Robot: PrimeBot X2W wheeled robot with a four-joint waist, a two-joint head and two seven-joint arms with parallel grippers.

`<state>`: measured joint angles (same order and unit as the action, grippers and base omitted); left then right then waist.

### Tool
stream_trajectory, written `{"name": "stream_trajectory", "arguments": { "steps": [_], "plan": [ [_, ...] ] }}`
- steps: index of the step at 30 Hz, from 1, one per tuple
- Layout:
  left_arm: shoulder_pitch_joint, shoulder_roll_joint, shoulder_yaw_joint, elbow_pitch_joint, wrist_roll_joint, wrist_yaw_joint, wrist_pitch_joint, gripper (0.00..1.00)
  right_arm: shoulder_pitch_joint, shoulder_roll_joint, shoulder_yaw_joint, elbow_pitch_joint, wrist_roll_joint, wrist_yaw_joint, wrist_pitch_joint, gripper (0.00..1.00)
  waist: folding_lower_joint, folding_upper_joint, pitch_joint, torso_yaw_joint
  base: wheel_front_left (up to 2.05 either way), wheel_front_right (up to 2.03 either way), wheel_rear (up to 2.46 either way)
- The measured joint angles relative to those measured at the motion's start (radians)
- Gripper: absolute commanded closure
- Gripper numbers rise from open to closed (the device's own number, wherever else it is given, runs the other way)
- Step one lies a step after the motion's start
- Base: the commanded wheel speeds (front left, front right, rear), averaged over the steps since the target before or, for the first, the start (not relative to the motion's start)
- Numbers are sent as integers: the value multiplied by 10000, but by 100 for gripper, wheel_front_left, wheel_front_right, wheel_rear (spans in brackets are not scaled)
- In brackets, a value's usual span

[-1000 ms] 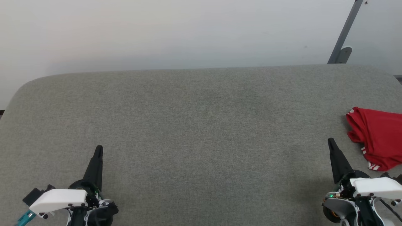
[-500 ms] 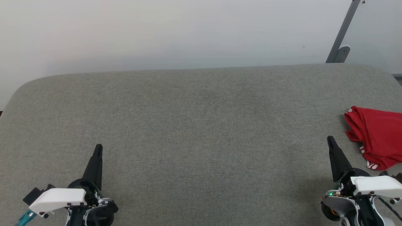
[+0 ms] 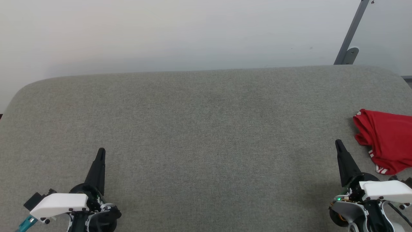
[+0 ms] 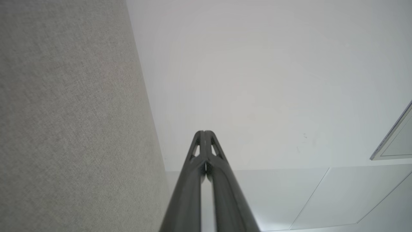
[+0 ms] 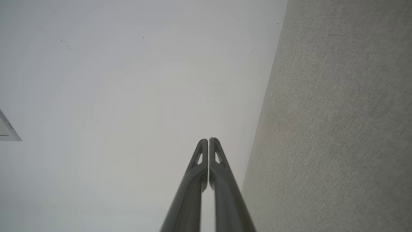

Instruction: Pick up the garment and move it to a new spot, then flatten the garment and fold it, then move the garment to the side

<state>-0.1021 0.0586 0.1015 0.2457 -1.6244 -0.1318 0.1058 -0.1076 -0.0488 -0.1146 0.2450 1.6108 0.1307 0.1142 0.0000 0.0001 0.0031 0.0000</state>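
Head view: left hand (image 3: 101,151), right hand (image 3: 338,143) low, both pinched together, empty, pointing forward.

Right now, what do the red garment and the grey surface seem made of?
The garment: soft matte red fabric, likely a knit jersey; it lies crumpled in folds, with white-and-red striped trim. The surface: grey woven or felt-like upholstery, matte; fine speckled weave, rounded corners.

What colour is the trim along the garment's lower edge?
White and red striped, on the bright red garment; best seen in the head view, at the right edge.
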Motion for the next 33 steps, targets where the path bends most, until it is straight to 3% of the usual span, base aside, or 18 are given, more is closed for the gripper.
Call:
{"name": "stream_trajectory", "arguments": {
  "steps": [33],
  "plan": [
    [-2,-31,48,0,46,0,35,100,0,0,4,0,0,0,0,100,0,0,0,0,0,0,0]
  ]
}}
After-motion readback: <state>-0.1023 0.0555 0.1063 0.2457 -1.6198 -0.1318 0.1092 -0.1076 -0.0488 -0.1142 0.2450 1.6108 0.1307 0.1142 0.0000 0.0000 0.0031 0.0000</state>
